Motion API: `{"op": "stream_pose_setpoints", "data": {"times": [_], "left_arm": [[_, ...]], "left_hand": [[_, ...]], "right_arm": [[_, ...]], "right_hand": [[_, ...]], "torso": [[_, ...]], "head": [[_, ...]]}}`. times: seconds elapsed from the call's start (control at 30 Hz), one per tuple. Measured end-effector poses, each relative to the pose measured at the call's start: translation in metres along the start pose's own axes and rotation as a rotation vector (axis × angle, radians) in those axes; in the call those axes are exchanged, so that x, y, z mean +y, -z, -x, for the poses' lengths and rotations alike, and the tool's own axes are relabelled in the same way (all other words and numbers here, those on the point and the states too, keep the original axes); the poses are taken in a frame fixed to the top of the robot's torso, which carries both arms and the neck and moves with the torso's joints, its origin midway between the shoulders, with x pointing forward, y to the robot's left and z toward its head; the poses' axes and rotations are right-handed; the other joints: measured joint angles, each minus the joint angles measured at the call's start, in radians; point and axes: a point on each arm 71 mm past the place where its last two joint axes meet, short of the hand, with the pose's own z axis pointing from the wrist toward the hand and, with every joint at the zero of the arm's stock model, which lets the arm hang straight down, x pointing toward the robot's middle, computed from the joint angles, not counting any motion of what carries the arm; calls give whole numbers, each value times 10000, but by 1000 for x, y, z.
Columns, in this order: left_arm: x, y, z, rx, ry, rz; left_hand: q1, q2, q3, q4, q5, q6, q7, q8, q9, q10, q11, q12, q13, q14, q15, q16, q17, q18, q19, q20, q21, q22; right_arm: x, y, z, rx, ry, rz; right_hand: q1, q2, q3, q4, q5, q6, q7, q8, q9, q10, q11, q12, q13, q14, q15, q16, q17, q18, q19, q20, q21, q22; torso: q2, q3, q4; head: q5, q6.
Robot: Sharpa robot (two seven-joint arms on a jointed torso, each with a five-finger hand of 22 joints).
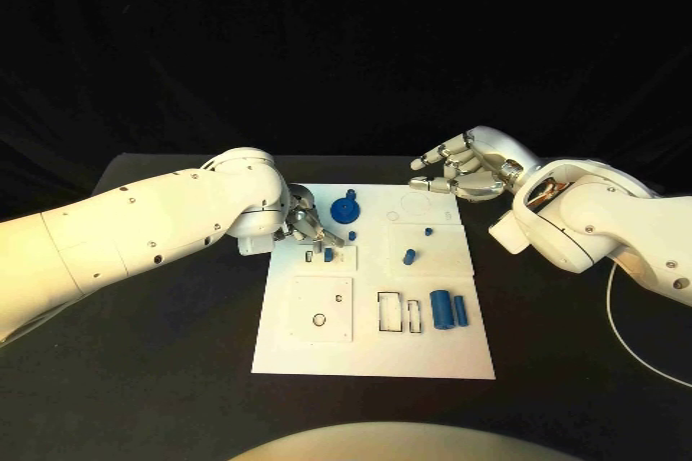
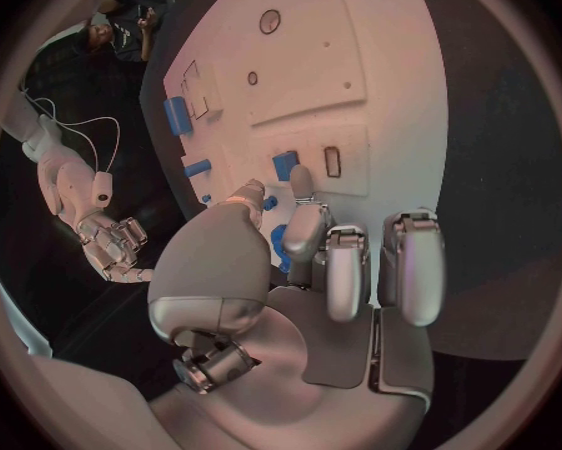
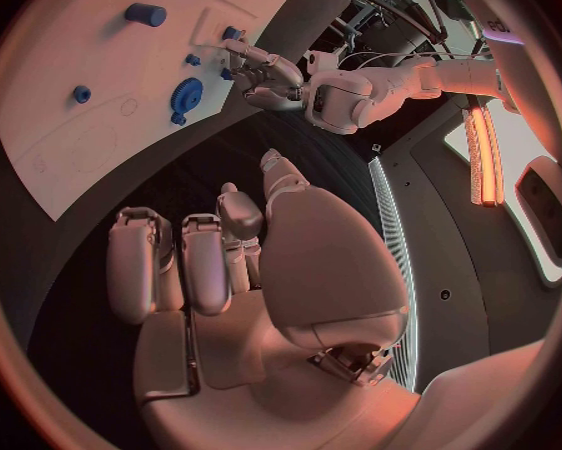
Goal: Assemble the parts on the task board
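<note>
Board [image 1: 372,356] lies before us on the black table [image 1: 144,381], its nearest stretch bare white. A little further in we see two blue bars [image 1: 450,310] lying side by side next to a slotted frame [image 1: 400,312], presumably waiting for their slots. Past them, a short blue peg [image 1: 410,256] rests mid-board. Our left hand [image 1: 306,224] works at the board's left edge, fingers bent down over a small blue part [image 1: 329,253] by a cut-out; whether they grip it we cannot tell. Just beyond sits the blue gear [image 1: 345,210], apparently already on its post. Farthest off, our right hand [image 1: 459,166] hovers over the far right corner, fingers loosely curled and holding nothing, likely kept clear of the left hand's work.
</note>
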Motion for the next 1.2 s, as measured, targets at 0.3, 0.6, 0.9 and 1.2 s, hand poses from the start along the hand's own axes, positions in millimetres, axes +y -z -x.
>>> {"op": "stream_pose_setpoints", "data": {"times": [0.3, 0.6, 0.9, 1.2], "left_arm": [[6, 23, 39, -604, 942, -205], [21, 19, 70, -865, 1246, 417], [28, -2, 76, -861, 1148, 994], [28, -15, 70, -530, 753, 1220]], "left_hand": [[655, 9, -700, 10, -312, -714, 352, -786, -571, -760, 326, -1155, -1188, 1, 154, 0, -1, 2, -19, 103, -503, 7], [1646, 213, -848, -57, -2, -875, 513, -1325, -1232, -1226, 485, -1845, -1992, 14, 274, 0, -2, 1, -17, 237, -911, 7], [1664, 231, -1111, 68, -12, -786, 573, -1326, -1362, -1226, 485, -1773, -1970, -18, 306, 0, -3, 1, 17, 270, -861, 6], [1609, 364, -1263, 83, -101, -637, 495, -1248, -1376, -1097, 431, -1544, -1788, -18, 306, 0, -4, 1, 17, 270, -678, 5]], "right_arm": [[-2, -2, -2, 27, -10, -42], [-3, -3, -3, 62, -29, -71], [-4, -3, -5, 114, -50, -88], [-5, -4, -7, 152, -62, -95]], "right_hand": [[1, 0, -12, 12, 0, 0, 0, 0, 0, 0, 0, 0, 0, 0, 0, 0, -1, 0, 0, 0, 0, 0], [-38, 38, -11, 11, 0, 0, 0, 0, 0, 0, 0, 0, 1, 0, 0, 0, -2, -1, 0, 0, 0, 1], [-38, 38, -11, 11, 0, 0, 0, 0, 0, 0, 0, 0, 1, 0, 0, 0, -3, -1, 0, 0, 0, 1], [-38, 38, -11, 11, 0, 0, 0, 0, 0, 1, 0, 0, 1, 0, 0, 0, -4, -1, 0, 0, 0, 1]], "torso": [[-14, 5, 5], [-6, 6, 21], [26, -26, -18], [64, -56, -37]], "head": [[38, 99], [93, 204], [165, 278], [203, 251]]}}
